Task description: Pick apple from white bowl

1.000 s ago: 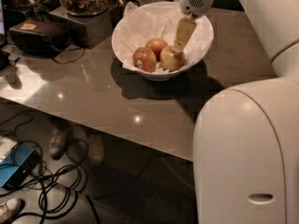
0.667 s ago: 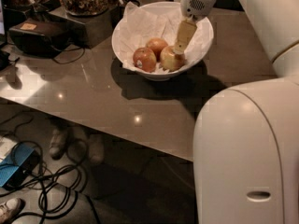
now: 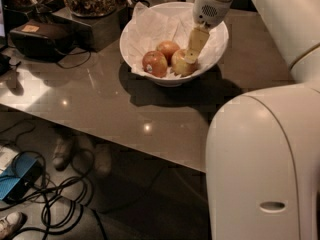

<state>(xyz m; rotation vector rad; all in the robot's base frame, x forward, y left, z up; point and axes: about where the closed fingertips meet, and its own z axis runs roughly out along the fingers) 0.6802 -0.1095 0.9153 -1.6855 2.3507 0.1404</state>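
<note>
"Where was the apple [image 3: 180, 64]?"

"In the white bowl [image 3: 172, 80], on the crumpled paper [image 3: 155, 29]. It was the rightmost of three, just beside a redder apple [image 3: 154, 64], with an orange-red apple [image 3: 168, 49] behind them."

"And the bowl?"

"On the table [image 3: 100, 99], toward the far edge and well back from the near one."

"The gripper [image 3: 191, 51]?"

"It reached down inside the bowl, against the top right of the pale apple. I could not tell whether it was clamped on the fruit or stood apart."
</note>
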